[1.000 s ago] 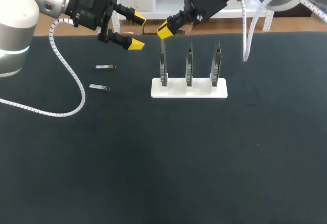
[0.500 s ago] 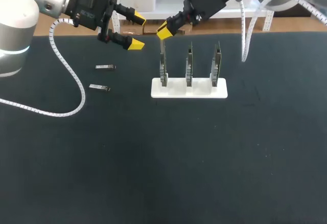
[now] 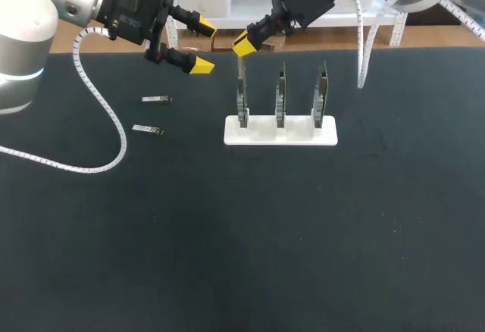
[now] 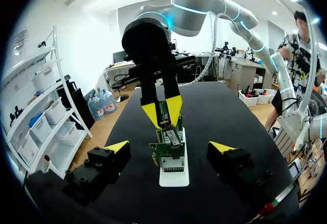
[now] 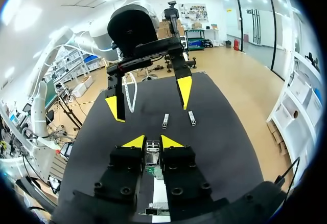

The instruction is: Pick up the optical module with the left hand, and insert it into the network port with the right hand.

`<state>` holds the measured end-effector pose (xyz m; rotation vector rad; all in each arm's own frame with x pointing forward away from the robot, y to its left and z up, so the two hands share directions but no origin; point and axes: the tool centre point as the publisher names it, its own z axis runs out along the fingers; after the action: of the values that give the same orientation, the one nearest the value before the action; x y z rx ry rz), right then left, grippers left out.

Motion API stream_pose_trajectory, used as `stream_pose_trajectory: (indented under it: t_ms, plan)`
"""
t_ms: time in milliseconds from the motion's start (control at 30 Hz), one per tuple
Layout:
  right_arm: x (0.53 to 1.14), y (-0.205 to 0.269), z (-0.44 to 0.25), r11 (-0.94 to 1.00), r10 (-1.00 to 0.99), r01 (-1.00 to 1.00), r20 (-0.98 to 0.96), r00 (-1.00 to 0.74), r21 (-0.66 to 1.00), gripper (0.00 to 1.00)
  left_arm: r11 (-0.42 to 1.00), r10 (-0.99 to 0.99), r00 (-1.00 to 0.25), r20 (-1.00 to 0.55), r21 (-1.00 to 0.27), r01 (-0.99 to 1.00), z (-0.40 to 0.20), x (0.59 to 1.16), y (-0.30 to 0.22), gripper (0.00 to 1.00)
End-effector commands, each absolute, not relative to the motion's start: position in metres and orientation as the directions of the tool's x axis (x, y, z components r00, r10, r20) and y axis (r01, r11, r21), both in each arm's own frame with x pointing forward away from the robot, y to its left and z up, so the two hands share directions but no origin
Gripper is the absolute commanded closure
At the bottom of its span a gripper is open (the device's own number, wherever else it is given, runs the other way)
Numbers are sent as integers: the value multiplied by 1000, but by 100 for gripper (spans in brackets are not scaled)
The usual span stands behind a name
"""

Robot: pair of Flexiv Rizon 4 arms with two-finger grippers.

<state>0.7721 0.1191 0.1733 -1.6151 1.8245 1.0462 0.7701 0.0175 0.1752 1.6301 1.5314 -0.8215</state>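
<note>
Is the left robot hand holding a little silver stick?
No, the left gripper is open and empty; two optical modules lie on the table.

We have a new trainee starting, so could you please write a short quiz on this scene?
1. True or false: the left gripper is open and empty.
2. How many small silver optical modules lie on the black table? A one, B two, C four.
3. Fill in: the right gripper holds a module above the ___ of three green circuit boards in the white holder.
Key: 1 true; 2 B; 3 leftmost.
</note>
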Motion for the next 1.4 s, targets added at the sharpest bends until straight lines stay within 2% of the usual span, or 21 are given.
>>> stream_pose_trajectory:
  t_ms: [33,367,1400]
  plan:
    - [772,121,169,6,-616,-974,-766,-181,225,100,-16,527,80,-846,84,996,176,772,17,0]
    - [760,124,173,17,-671,-988,-731,-123,151,100,-16,527,80,-846,84,996,176,772,17,0]
    - [762,121,162,17,-612,-988,-780,-130,151,100,-16,527,80,-846,84,996,176,772,17,0]
